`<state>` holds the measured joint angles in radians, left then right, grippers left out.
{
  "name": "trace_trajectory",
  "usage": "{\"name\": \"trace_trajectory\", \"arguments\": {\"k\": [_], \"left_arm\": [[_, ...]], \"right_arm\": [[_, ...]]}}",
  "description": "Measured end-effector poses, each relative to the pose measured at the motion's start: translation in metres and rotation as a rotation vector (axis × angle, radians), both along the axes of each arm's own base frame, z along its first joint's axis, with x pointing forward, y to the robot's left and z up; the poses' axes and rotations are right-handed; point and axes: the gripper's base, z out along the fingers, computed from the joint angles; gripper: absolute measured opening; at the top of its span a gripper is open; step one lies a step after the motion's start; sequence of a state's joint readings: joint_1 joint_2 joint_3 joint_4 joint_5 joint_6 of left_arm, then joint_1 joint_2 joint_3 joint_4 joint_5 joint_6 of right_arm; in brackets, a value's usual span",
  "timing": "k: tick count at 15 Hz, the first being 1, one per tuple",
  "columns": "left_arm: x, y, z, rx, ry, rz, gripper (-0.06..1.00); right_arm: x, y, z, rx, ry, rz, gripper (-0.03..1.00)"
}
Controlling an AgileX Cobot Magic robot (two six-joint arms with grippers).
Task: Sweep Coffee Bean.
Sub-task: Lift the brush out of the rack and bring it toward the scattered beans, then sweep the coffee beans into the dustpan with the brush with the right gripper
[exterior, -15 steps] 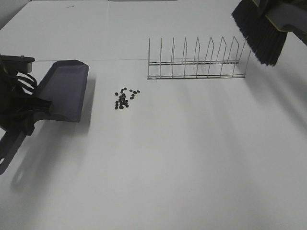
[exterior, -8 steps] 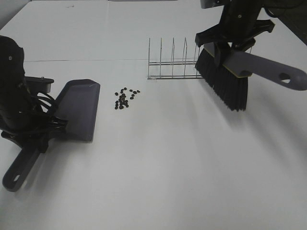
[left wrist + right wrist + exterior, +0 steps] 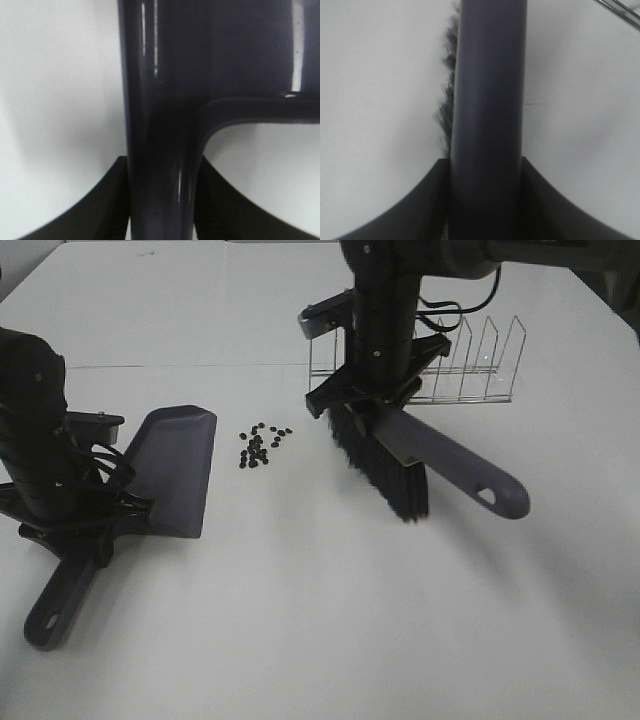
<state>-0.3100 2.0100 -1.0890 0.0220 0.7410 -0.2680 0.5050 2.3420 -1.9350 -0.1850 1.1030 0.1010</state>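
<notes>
The coffee beans (image 3: 260,445) lie in a loose cluster of tiny dark ovals on the white table. My left gripper (image 3: 85,525) is shut on the handle of a dark purple-grey dustpan (image 3: 178,470), whose mouth faces the beans from their left; the handle (image 3: 160,125) fills the left wrist view. My right gripper (image 3: 380,405) is shut on the grey handle of a brush (image 3: 440,465), whose black bristles (image 3: 380,465) sit just right of the beans. The handle (image 3: 487,100) and bristles (image 3: 447,90) show in the right wrist view.
A wire dish rack (image 3: 470,365) stands behind the right arm at the back. A faint seam line (image 3: 200,365) crosses the table (image 3: 330,620) behind the dustpan.
The right arm has brought the brush from the far right corner down and left to just beside the beans. The dustpan has moved right, closer to the beans.
</notes>
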Motion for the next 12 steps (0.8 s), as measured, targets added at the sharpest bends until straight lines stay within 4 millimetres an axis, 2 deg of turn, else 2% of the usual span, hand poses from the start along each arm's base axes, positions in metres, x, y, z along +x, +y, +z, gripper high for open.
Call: {"name": "trace_trajectory", "arguments": {"k": [4,7,8,9,12], "left_arm": [[0.0,-0.001,0.0,-0.006,-0.002,0.005,0.32],[0.001,-0.001,-0.001,-0.006,-0.004,0.005,0.32],[0.001,-0.001,-0.001,-0.007,-0.004,0.006,0.32],[0.001,-0.001,-0.001,-0.007,-0.005,0.006,0.32],[0.001,-0.001,-0.001,-0.007,-0.005,0.006,0.32]], "right_arm": [[-0.012,0.058,-0.016,-0.006,-0.01,0.113,0.27],[-0.02,0.093,-0.02,0.025,0.006,0.169,0.27],[-0.023,0.104,-0.017,0.064,0.012,0.187,0.27],[-0.029,0.123,-0.005,0.172,0.024,0.195,0.27],[-0.033,0.135,0.012,0.247,0.016,0.203,0.27]]}}
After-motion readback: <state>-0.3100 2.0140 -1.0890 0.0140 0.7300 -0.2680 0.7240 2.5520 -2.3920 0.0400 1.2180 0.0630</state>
